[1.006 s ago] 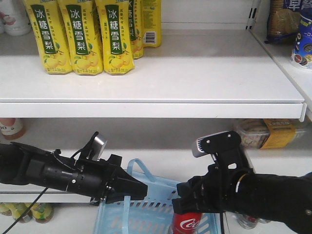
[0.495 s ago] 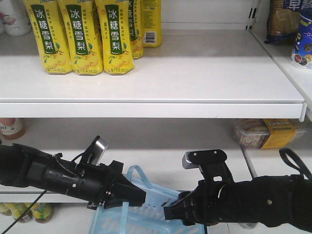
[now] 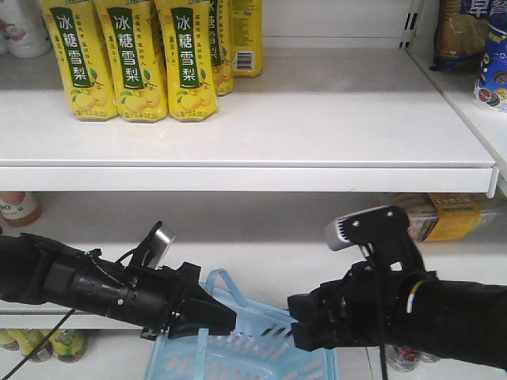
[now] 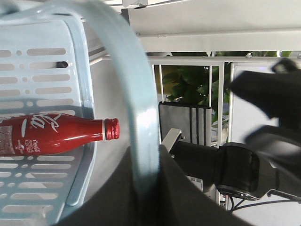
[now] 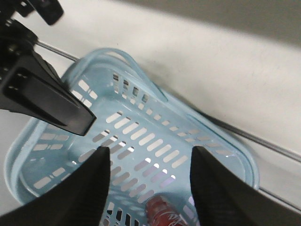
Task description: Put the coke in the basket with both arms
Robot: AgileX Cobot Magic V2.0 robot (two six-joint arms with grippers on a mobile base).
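The coke [image 4: 51,136], a slim red bottle with white script, lies on its side on the floor of the light blue basket [image 4: 47,70]. In the right wrist view the coke [image 5: 164,214] shows at the bottom edge inside the basket [image 5: 225,150]. My left gripper [image 4: 146,150] is shut on a loop handle [image 4: 136,70] of the basket. In the front view the left gripper [image 3: 228,321] sits at the rim of the basket [image 3: 253,352]. My right gripper [image 5: 151,150] hangs open and empty above the basket, seen also in the front view as the right gripper [image 3: 299,332].
Yellow drink bottles [image 3: 127,55] stand on the upper white shelf [image 3: 238,178]. Packets [image 3: 444,214] lie on the middle shelf at the right. Small bottles [image 3: 32,340] stand at the lower left. A white shelf board [image 5: 211,70] runs behind the basket.
The right gripper held the coke over the basket, dipped down, then rose and moved right without it. The left gripper has stayed on the handle.
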